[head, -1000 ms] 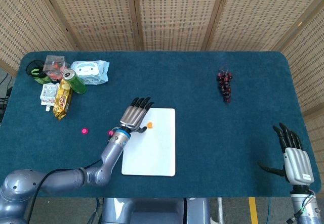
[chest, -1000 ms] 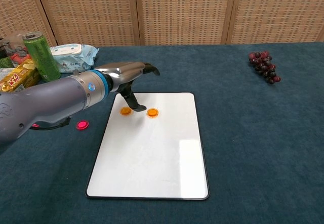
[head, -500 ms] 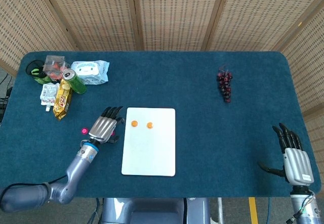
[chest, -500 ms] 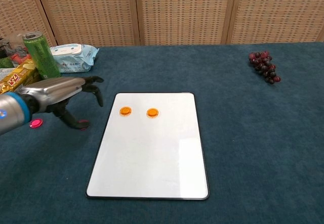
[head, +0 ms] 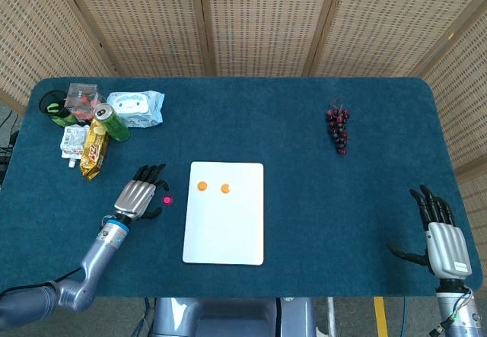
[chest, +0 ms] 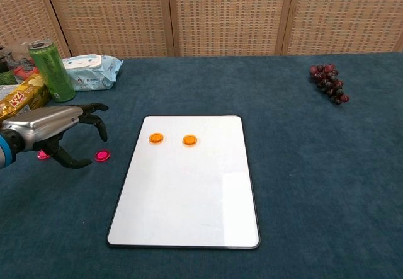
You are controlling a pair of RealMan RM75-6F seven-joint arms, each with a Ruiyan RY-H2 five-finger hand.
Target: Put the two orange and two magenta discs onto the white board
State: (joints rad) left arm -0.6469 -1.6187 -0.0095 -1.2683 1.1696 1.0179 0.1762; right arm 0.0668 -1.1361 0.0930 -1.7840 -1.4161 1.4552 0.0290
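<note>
Two orange discs (chest: 172, 140) already lay side by side on the upper part of the white board (chest: 189, 203), so half the job looked done. Both magenta discs were off it on the tabletop (chest: 302, 165): the nearer magenta disc (chest: 102, 156) just beyond the left hand's fingertips (chest: 101, 125) toward the board, the farther magenta disc (chest: 43, 155) partly hidden under that hand. The left hand (chest: 53, 131) hovered with fingers spread and curled, holding nothing. The right hand (head: 443, 238) rested far off, fingers apart and empty.
</note>
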